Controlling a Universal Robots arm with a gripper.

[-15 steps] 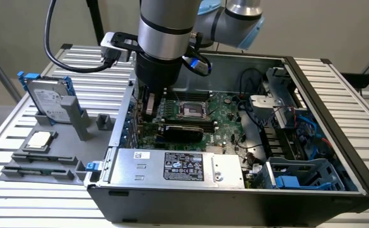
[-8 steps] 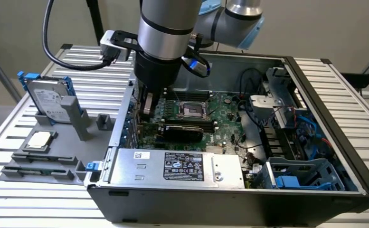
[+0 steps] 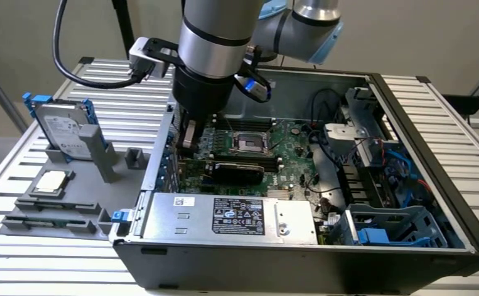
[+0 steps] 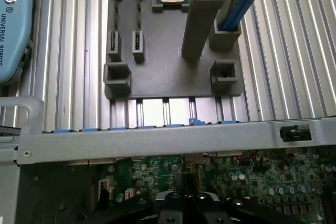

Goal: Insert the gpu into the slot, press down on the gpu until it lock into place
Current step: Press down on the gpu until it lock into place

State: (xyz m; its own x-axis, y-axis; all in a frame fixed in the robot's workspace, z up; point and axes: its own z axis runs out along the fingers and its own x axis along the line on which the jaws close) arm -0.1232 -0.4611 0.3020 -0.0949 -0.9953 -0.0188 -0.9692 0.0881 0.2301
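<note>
Your table (image 3: pixel 50 271) carries the open computer case (image 3: pixel 305 265), with the motherboard (image 3: pixel 293 163) lying flat inside it. The gpu (image 3: pixel 235 169) stands on edge on that board, near the end effector (image 4: pixel 182 184) on its power supply (image 3: pixel 231 216) side. Its long axis runs away from the case's rear wall. Your end effector is clenched low over the board by that wall, grasping nothing I can make out.

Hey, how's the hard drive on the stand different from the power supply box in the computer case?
The hard drive stands upright outside the case with blue rails; the power supply lies flat inside it. The power supply is clearly bigger than the hard drive. Both are silver metal with labels.
</note>
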